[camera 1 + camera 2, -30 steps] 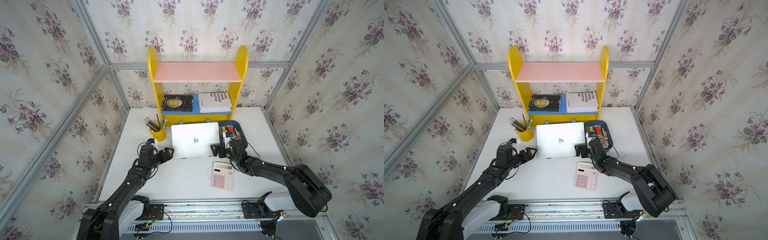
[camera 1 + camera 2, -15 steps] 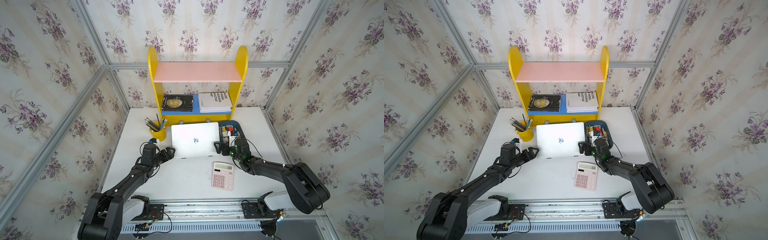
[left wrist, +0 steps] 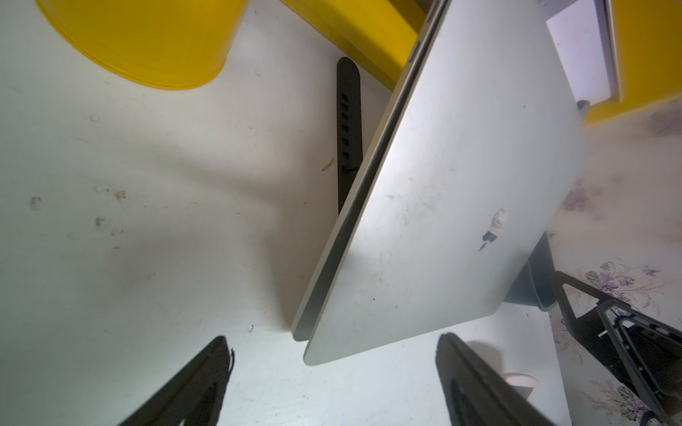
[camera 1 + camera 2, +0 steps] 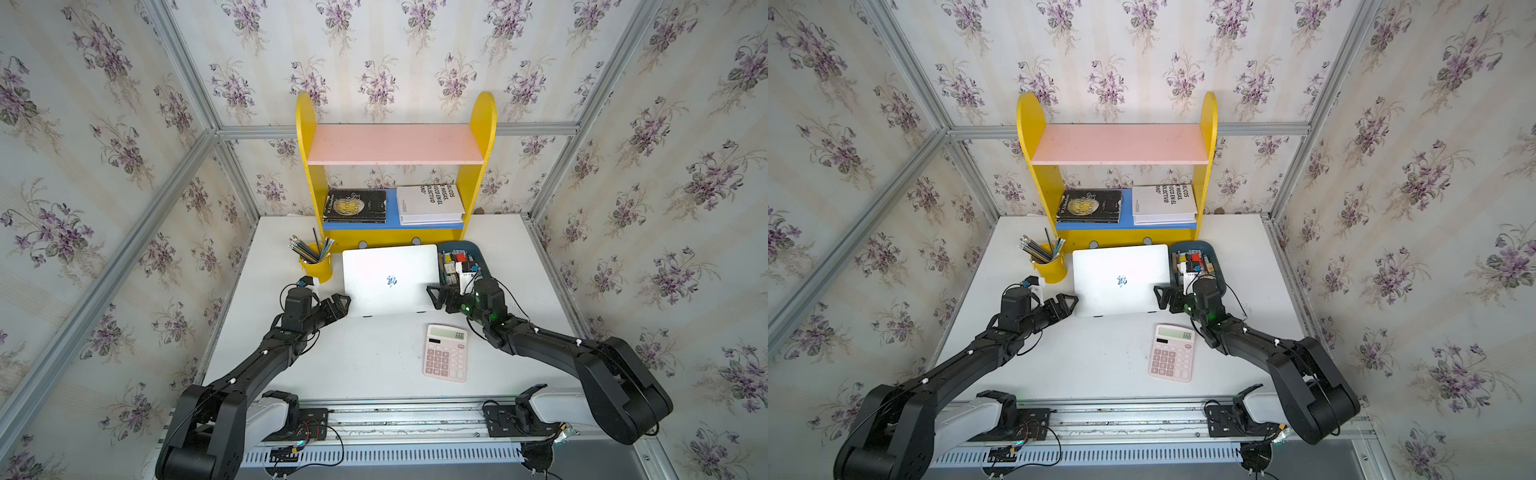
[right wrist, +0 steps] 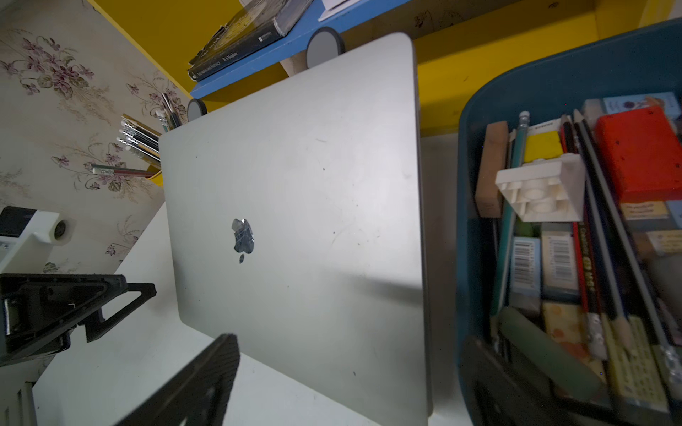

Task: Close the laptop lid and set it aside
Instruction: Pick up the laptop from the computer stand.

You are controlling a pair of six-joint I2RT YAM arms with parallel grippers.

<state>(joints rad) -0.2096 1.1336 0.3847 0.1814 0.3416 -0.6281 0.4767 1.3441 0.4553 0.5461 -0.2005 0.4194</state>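
Laptop (image 4: 390, 281) in both top views: on the white table (image 4: 374, 365), just in front of the yellow shelf unit (image 4: 306, 166), between the yellow pencil cup (image 4: 319, 270) and the blue tray (image 4: 476, 252).
Top views, laptop lid (image 4: 399, 266): down, its silver outside and logo facing up.
Top views, left gripper (image 4: 341, 303): jaws spread wide at the front left corner of the laptop, holding nothing.
Top views, right gripper (image 4: 436, 298): jaws spread wide at the laptop's right edge near the front corner, beside the tray, holding nothing.
Top views, pink calculator (image 4: 445, 353): flat on the table in front of the laptop, apart from it.
Left wrist view, laptop: its near corner lies between the two spread fingers (image 3: 199, 380), with table showing on either side of it.
Left wrist view, lid seam: a dark line runs between lid and base. Whether the lid is fully down is hard to tell from this angle.
Left wrist view, black stand (image 3: 348, 121): one strip shows on the table beside the laptop's edge, partly under it.
Right wrist view, fingers (image 5: 206, 372): one is over the table at the lid's front edge, the other in front of the tray's contents, with the laptop's side edge between them.
Right wrist view, tray: holds pencils, erasers and a white block.
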